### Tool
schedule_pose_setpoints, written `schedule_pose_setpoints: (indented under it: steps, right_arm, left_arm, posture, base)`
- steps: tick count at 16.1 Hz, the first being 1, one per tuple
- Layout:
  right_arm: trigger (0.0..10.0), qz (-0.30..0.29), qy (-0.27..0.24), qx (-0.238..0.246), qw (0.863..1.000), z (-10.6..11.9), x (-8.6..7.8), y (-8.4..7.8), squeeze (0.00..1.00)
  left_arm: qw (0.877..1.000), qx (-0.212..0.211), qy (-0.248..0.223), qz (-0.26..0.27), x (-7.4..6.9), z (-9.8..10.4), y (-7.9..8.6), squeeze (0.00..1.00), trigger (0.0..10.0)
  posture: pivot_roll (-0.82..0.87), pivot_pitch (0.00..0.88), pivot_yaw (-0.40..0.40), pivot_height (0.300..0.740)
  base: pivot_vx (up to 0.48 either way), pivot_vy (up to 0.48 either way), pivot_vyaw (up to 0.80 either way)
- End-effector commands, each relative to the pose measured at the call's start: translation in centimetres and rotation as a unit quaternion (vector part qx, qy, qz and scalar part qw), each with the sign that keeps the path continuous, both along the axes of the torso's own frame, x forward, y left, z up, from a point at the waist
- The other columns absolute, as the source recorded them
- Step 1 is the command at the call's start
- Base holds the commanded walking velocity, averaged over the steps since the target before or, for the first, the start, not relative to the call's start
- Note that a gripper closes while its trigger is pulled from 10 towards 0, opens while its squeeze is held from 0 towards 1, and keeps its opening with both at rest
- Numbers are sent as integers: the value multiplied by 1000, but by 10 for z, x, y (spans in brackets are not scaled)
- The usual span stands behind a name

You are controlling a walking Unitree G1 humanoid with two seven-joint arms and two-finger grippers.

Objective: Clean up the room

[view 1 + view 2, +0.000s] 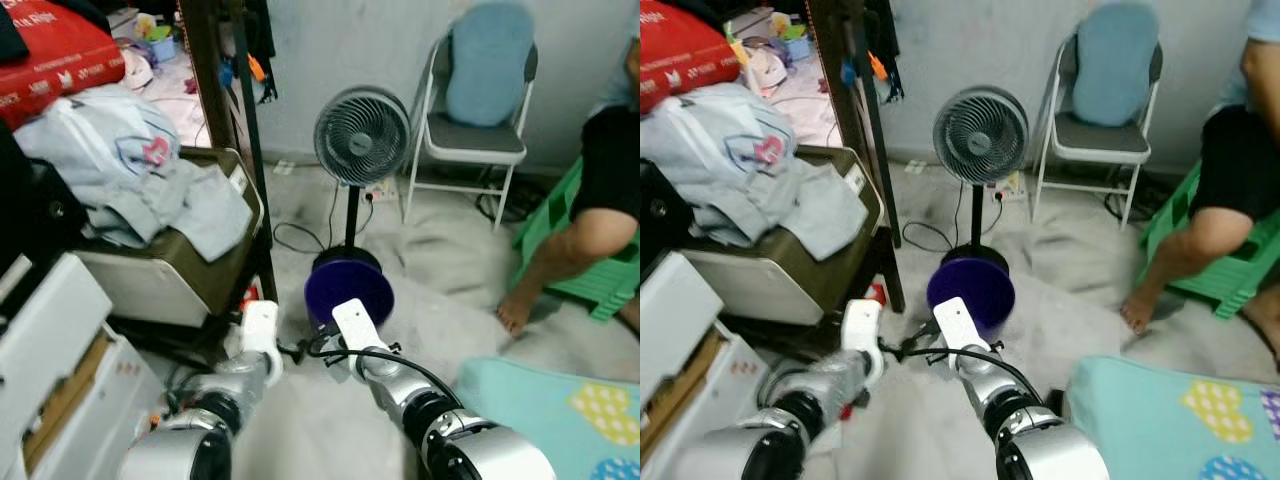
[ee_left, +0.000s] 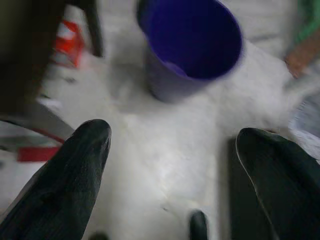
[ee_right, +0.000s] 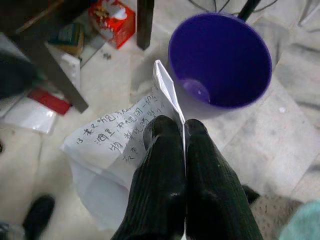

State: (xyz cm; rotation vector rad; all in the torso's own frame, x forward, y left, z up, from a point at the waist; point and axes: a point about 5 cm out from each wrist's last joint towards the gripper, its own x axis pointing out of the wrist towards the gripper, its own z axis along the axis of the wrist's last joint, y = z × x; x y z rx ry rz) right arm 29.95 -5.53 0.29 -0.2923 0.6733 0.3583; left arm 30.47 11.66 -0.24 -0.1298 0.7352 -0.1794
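A purple bin (image 1: 348, 290) stands upright on the pale floor at the foot of a fan. My right gripper (image 3: 182, 129) is shut on a folded white sheet of paper (image 3: 107, 145) with handwriting on it. It holds the sheet just short of the bin's rim (image 3: 172, 47), and part of the sheet hangs below the fingers. My left gripper (image 2: 172, 145) is open and holds nothing, low over the bare floor with the purple bin (image 2: 192, 45) ahead of it. Both silver arms reach forward side by side, the left arm (image 1: 258, 340) beside the right arm (image 1: 362, 345).
A standing fan (image 1: 361, 137) and its cable are behind the bin. A folding chair (image 1: 475, 120) stands by the wall. A person (image 1: 600, 200) sits on a green stool at the right, a bare foot (image 1: 513, 312) on the floor. Clothes (image 1: 130, 170) are piled at the left. A red packet (image 3: 112, 20) lies by a dark furniture leg (image 3: 145, 20).
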Motion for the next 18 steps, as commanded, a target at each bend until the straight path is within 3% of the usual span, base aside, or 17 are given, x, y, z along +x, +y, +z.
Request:
schedule_pose_setpoints:
  steps: [1, 5, 11, 16, 18]
  right_arm:
    - [10000, 20, -5, 17, 1000, 7, 1, 19, 0]
    - [10000, 20, -5, 17, 1000, 8, 1, 20, 0]
    - [10000, 22, -6, 17, 1000, 8, 2, 20, 0]
    - [10000, 22, -5, 18, 1000, 8, 1, 21, 0]
    - [10000, 21, -5, 18, 1000, 8, 1, 21, 0]
  left_arm:
    - [1000, 9, 5, 10, -2, -2, 8, 0, 10000]
    - [1000, -7, -2, 5, 0, 0, 6, 0, 10000]
    - [1000, -10, -3, 2, 1, 1, 5, 0, 10000]
    - [1000, -11, -3, 1, 1, 1, 6, 0, 10000]
    - [1000, -12, -3, 1, 1, 1, 6, 0, 10000]
  posture:
    - [-184, 0, 6, 740]
    - [-185, 0, 7, 740]
    - [-188, 0, 9, 740]
    - [-187, 0, 10, 740]
    - [-187, 0, 10, 740]
  base:
    - [0, 0, 0]
    - [0, 0, -228]
    - [353, 0, -75]
    - [390, 0, -800]
    - [418, 0, 0]
